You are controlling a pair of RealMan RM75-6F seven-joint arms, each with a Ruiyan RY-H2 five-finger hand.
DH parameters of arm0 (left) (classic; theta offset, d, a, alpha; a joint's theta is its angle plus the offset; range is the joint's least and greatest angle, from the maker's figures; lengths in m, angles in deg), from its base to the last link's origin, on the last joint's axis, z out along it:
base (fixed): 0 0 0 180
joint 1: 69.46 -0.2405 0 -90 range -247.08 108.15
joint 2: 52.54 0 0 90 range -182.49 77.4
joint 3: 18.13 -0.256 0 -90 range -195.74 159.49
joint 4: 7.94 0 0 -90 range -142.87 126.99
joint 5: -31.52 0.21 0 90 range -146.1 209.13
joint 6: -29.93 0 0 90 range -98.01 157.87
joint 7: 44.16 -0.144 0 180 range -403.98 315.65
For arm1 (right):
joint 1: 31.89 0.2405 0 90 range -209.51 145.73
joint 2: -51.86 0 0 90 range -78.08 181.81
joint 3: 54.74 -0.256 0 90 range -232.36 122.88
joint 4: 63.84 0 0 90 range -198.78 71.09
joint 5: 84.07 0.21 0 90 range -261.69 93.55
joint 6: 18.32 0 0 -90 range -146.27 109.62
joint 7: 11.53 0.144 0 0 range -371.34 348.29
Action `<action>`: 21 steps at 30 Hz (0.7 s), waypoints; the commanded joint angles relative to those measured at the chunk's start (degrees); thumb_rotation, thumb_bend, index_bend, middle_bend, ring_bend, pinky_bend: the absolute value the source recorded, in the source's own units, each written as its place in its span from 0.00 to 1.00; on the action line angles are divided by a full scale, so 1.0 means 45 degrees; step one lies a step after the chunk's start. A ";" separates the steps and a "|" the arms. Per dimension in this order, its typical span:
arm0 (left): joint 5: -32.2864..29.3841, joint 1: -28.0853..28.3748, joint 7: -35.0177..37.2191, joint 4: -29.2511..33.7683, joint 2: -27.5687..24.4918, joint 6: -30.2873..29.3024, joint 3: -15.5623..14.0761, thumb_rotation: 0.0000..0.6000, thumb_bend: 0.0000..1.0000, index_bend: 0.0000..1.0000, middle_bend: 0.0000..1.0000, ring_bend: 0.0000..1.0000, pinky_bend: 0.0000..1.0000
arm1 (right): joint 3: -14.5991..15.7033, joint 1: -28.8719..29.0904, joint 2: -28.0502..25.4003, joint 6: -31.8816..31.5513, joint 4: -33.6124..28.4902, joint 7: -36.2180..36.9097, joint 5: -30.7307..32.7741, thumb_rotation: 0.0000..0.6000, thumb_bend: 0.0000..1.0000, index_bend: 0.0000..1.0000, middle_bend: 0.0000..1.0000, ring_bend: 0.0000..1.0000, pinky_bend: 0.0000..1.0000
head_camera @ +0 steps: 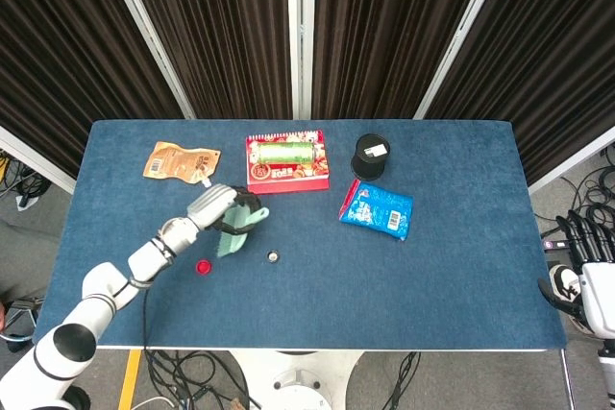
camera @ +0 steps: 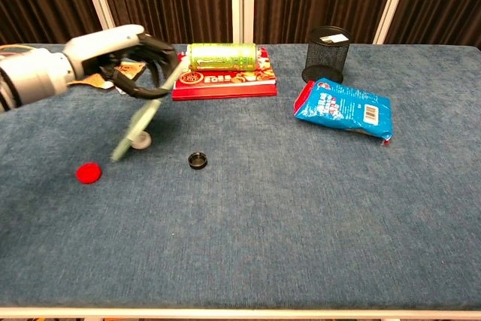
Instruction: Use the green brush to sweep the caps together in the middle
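Head view: the left hand (head_camera: 213, 205) grips the green brush (head_camera: 235, 229) by its handle, bristles hiding the white cap; red cap (head_camera: 203, 267) and black cap (head_camera: 273, 257) lie apart. The right hand (head_camera: 582, 263) hangs off-table, fingers apart, holding nothing.

Chest view: the brush slants down, bristles touching the white cap (camera: 141, 140). Judged light and stiff, best held by the handle.
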 commanded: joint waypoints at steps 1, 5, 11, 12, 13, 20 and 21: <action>0.0128 0.0311 -0.0040 0.0441 0.0206 -0.0220 -0.0052 1.00 0.42 0.56 0.59 0.41 0.45 | 0.0012 -0.0070 0.0001 -0.0086 0.0155 0.0198 -0.0033 1.00 0.15 0.00 0.00 0.00 0.00; 0.0170 0.0689 -0.0433 0.1013 0.0366 -0.0241 0.0000 1.00 0.42 0.56 0.59 0.41 0.45 | 0.0025 -0.0130 0.0030 -0.0149 0.0391 0.0493 -0.0074 1.00 0.15 0.00 0.00 0.00 0.00; 0.0064 0.1080 -0.1131 0.2046 0.0117 -0.0253 0.0207 1.00 0.42 0.56 0.59 0.41 0.45 | 0.0004 -0.0184 0.0084 -0.0215 0.0742 0.0948 -0.0096 1.00 0.15 0.00 0.00 0.00 0.00; -0.0010 0.1070 -0.1283 0.2284 -0.0059 -0.0309 0.0278 1.00 0.42 0.56 0.59 0.41 0.45 | -0.0005 -0.0181 0.0095 -0.0222 0.0817 0.1037 -0.0112 1.00 0.15 0.00 0.00 0.00 0.00; -0.0109 0.1021 -0.1402 0.2469 -0.0216 -0.0376 0.0362 1.00 0.42 0.56 0.59 0.41 0.45 | -0.0014 -0.0175 0.0101 -0.0226 0.0875 0.1101 -0.0130 1.00 0.15 0.00 0.00 0.00 0.00; -0.1619 -0.0389 -0.3413 0.4912 -0.2183 -0.0786 0.1162 1.00 0.42 0.56 0.60 0.41 0.42 | -0.0133 0.0099 0.0094 -0.0039 0.1358 0.1517 -0.0371 1.00 0.15 0.00 0.00 0.00 0.00; -0.1824 -0.0643 -0.3811 0.5387 -0.2495 -0.0834 0.1217 1.00 0.41 0.56 0.60 0.41 0.42 | -0.0153 0.0157 0.0091 0.0012 0.1412 0.1567 -0.0403 1.00 0.15 0.00 0.00 0.00 0.00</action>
